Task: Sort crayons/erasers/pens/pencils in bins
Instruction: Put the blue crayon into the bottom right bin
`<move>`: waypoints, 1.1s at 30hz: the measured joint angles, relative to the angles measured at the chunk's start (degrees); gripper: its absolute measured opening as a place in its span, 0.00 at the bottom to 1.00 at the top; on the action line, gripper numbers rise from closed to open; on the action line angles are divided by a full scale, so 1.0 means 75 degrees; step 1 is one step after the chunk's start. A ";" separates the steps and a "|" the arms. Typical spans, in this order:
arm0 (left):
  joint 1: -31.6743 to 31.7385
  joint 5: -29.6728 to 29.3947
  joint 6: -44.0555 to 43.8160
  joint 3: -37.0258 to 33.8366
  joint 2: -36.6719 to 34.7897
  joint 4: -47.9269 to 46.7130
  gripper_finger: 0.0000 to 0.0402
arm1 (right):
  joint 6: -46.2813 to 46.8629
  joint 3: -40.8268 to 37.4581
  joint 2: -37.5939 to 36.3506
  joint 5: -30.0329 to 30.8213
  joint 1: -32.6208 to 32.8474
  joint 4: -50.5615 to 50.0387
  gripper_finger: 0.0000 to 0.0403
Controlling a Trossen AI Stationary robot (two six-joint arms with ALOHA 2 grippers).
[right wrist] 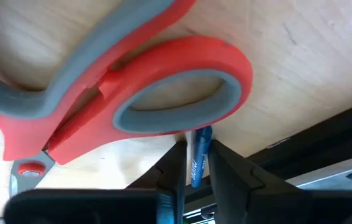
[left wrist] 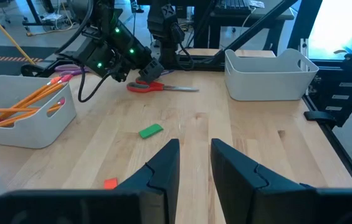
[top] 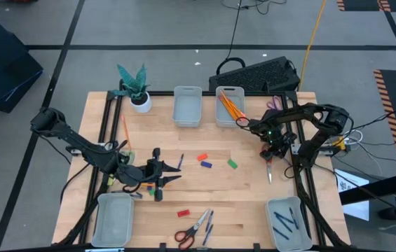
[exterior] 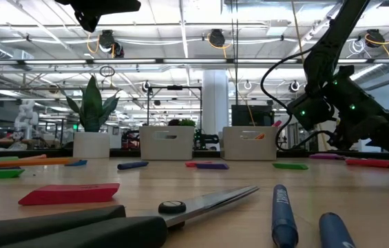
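The wooden table (top: 254, 210) carries four pale bins: one at the back centre (top: 187, 106), empty as far as the high view shows, one beside it holding the orange pencils (top: 230, 105), one at the front right with dark blue pens (top: 287, 222) already in it, and one at the front left (top: 113, 217). The right gripper (right wrist: 195, 163) is low at the table's right edge, directly beside the red-handled scissors (right wrist: 132, 99), its fingers clamped on a blue pen (right wrist: 199, 155). The left gripper (left wrist: 194, 163) hovers over the left-centre of the table, fingers parted and holding nothing. Loose erasers, a red (top: 202, 158), a blue (top: 207, 165) and a green (top: 232, 164), lie mid-table. The step in hand looks like pen sorting; next the right arm would need to lift clear of the scissors and carry the pen to the front-right bin.
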 joint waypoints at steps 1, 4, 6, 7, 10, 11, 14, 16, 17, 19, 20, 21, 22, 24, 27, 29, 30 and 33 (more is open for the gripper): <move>0.0003 0.0000 0.0000 0.0000 0.0003 0.0000 0.24 | 0.0007 0.0000 0.0000 0.0007 0.0002 0.0006 0.12; 0.0003 0.0000 0.0000 0.0000 0.0000 0.0000 0.24 | 0.0045 -0.0003 0.0000 0.0021 0.0001 0.0028 0.09; 0.0001 0.0000 0.0000 0.0000 0.0000 0.0000 0.24 | 0.0056 -0.0003 0.0000 0.0018 -0.0001 0.0040 0.07; 0.0001 0.0000 0.0000 0.0000 0.0000 0.0000 0.24 | 0.0051 -0.0003 0.0000 0.0016 -0.0001 0.0041 0.06; 0.0001 0.0000 0.0000 0.0000 0.0000 0.0000 0.24 | 0.0041 -0.0003 0.0000 0.0005 -0.0001 0.0045 0.06; 0.0000 0.0000 0.0000 0.0000 0.0000 0.0000 0.24 | 0.0040 -0.0003 0.0000 -0.0004 -0.0001 0.0047 0.06; 0.0000 0.0000 0.0000 0.0000 0.0000 0.0000 0.24 | -0.0084 0.0039 -0.0073 -0.0016 -0.0001 -0.0046 0.06; 0.0001 0.0000 0.0000 0.0000 0.0002 0.0000 0.24 | -0.0165 0.0107 -0.0294 0.0038 -0.0001 -0.0200 0.06; 0.0003 0.0000 0.0000 0.0000 0.0000 0.0002 0.24 | -0.0164 0.0127 -0.0509 0.0094 -0.0001 -0.0363 0.06; 0.0000 0.0000 0.0000 0.0000 0.0000 0.0003 0.24 | -0.0125 0.0164 -0.1042 0.0103 0.0002 -0.0545 0.06; 0.0000 0.0000 0.0000 0.0000 0.0000 0.0000 0.24 | -0.0045 0.0215 -0.1366 0.0055 0.0013 -0.0525 0.06; 0.0000 0.0000 0.0000 0.0000 0.0003 0.0003 0.24 | 0.0036 0.0273 -0.1714 -0.0082 0.0035 -0.0501 0.06; 0.0001 0.0000 0.0000 0.0000 0.0000 0.0003 0.24 | 0.0113 0.0323 -0.2064 -0.0168 0.0080 -0.0506 0.06; 0.0000 0.0000 0.0000 0.0000 0.0000 0.0001 0.24 | 0.0404 0.0456 -0.2766 -0.0439 0.0235 -0.0518 0.06; 0.0002 0.0000 0.0000 0.0000 0.0000 0.0003 0.24 | 0.1048 0.0717 -0.3787 -0.0843 0.0733 -0.0368 0.06; 0.0000 0.0000 0.0000 0.0000 0.0000 0.0003 0.24 | 0.1544 0.0912 -0.4376 -0.1071 0.1274 -0.0200 0.06; 0.0001 0.0000 0.0000 0.0000 0.0002 0.0003 0.24 | 0.1861 0.1033 -0.4646 -0.1090 0.1581 -0.0111 0.06; 0.0000 0.0000 0.0000 0.0000 0.0000 0.0003 0.24 | 0.2874 0.1439 -0.5280 -0.1279 0.2607 0.0178 0.06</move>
